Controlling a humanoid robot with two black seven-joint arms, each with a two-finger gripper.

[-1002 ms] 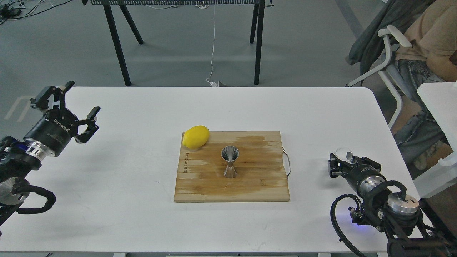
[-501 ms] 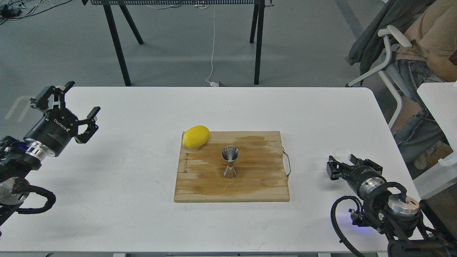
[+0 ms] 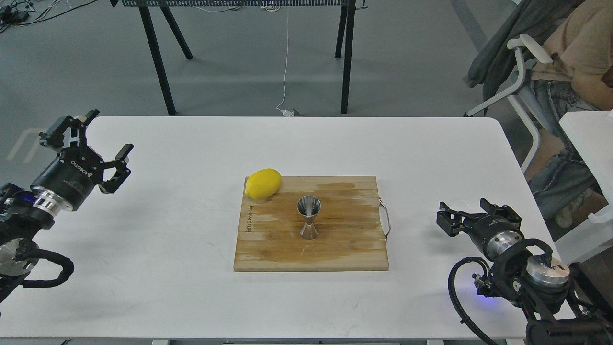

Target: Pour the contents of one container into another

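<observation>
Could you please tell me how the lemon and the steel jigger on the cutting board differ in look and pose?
The lemon is matte yellow and rounded; the jigger is shiny steel, two cones joined at a narrow waist. The lemon lies on its side at the board's far left corner, overhanging the edge; the jigger stands upright near the middle, mouth open upward. Both rest on the wooden cutting board, apart from each other and from both grippers.

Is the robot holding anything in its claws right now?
No. The left gripper is open in the air. The right gripper is open too, its fingers on either side of the faint clear glass cup on the table, not squeezing it.
</observation>
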